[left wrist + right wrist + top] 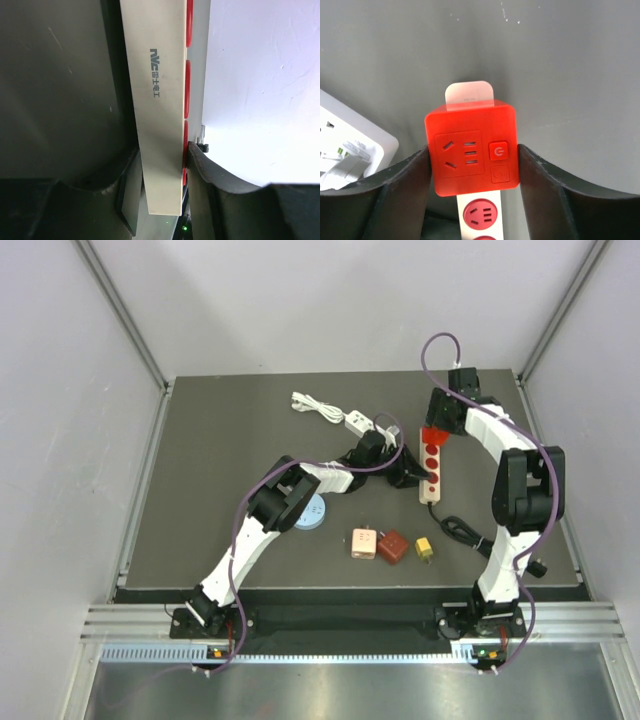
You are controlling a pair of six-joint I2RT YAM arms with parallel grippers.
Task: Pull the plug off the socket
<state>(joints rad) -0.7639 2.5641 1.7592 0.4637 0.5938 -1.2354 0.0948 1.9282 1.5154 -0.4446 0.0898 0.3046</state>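
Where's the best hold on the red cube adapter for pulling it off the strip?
Grip its two flat side faces, coming from above: the red cube adapter stands proud of the power strip, and its sides are parallel.

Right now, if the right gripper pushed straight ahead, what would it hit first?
Probably the red cube plug: it sits between the fingers of the right gripper, so pushing on would press it into the white power strip beneath.

Open mat (250, 430) lies beyond the red cube adapter (434, 437) on its far side. White extension socket (357, 422) sits near its left; left gripper (413, 472) blocks the power strip (429, 492) from that side.
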